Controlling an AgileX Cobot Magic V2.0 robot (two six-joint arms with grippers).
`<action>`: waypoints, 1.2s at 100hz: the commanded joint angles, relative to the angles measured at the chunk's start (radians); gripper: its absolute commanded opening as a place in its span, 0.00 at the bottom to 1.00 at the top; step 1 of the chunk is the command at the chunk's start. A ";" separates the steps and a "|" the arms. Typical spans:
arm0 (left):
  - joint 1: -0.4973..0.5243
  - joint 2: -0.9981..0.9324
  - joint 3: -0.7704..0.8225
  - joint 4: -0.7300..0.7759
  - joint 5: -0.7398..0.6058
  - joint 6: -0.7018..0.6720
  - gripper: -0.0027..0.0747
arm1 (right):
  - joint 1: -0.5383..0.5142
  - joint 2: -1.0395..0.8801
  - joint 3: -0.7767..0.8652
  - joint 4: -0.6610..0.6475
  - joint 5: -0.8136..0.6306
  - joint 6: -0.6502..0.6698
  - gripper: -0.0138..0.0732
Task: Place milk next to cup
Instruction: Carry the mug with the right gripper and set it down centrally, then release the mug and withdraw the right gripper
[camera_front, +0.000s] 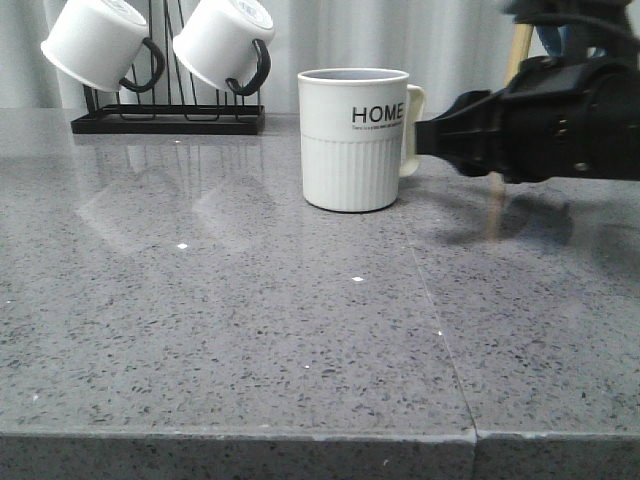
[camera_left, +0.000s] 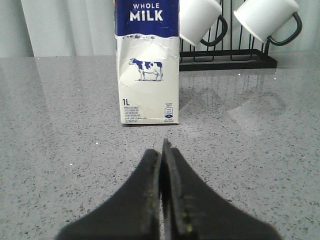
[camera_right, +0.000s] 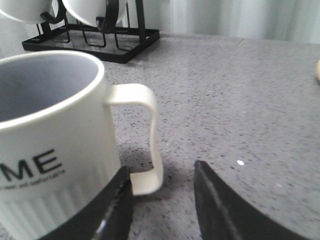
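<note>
The milk (camera_left: 147, 65), a white carton with a dark blue top and a cow picture, stands upright on the grey table and shows only in the left wrist view. My left gripper (camera_left: 162, 150) is shut and empty, low over the table a short way in front of the carton. The cup (camera_front: 352, 140), off-white with "HOME" lettering and a ribbed lower half, stands mid-table. My right gripper (camera_front: 425, 137) reaches in from the right beside its handle (camera_front: 413, 125). In the right wrist view the gripper (camera_right: 162, 175) is open, one finger (camera_right: 117, 205) by the handle's (camera_right: 147, 140) lower end and cup (camera_right: 50, 145) wall.
A black rack (camera_front: 165, 120) with two small white mugs with black handles stands at the back left, and also behind the milk in the left wrist view (camera_left: 225, 57). A thin tan stick (camera_front: 495, 205) stands behind the right arm. A seam (camera_front: 440, 340) crosses the tabletop.
</note>
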 joint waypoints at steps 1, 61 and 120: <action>-0.003 -0.028 0.061 -0.007 -0.076 -0.011 0.01 | -0.010 -0.106 0.032 0.012 -0.078 -0.006 0.47; -0.003 -0.028 0.061 -0.007 -0.088 -0.011 0.01 | -0.008 -0.834 0.225 0.015 0.521 0.033 0.08; -0.001 -0.028 0.033 -0.011 -0.198 -0.009 0.01 | -0.008 -1.472 0.228 0.015 1.178 0.039 0.08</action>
